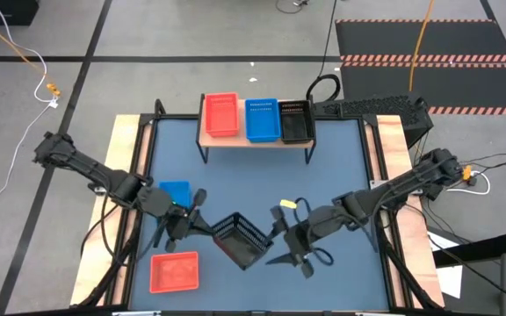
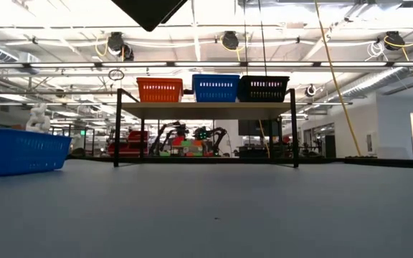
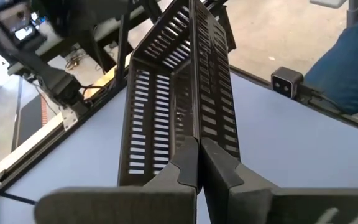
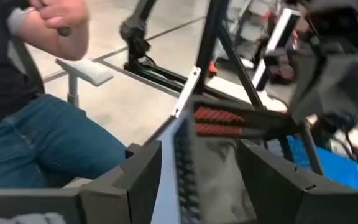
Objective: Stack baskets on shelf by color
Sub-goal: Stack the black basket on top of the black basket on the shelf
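Note:
A black basket (image 1: 240,239) hangs tilted in the air over the table's near middle, between my two grippers. Its corner (image 2: 149,11) dips into the top of the low view. My left gripper (image 1: 207,225) is shut on its left side. My right gripper (image 1: 279,230) is open at the basket's right side. Its fingers stand on either side of a slotted wall (image 4: 182,174), and I cannot tell whether they touch it. At the far edge, the shelf (image 1: 255,140) carries red (image 1: 220,114), blue (image 1: 261,118) and black baskets (image 1: 296,121) side by side. My left gripper pinches one slotted side wall (image 3: 191,124) of the black basket between its two fingers (image 3: 222,174), which close flat on either face of that wall. It reaches in from the table's left, roughly level. The basket is lifted clear of the table and tilted.
A blue basket (image 1: 174,191) sits flat on the table behind my left gripper, and a red basket (image 1: 174,270) lies near the near left corner. A seated person in jeans (image 4: 36,143) is beyond the table's near edge. Wooden rims (image 1: 130,175) border the blue tabletop.

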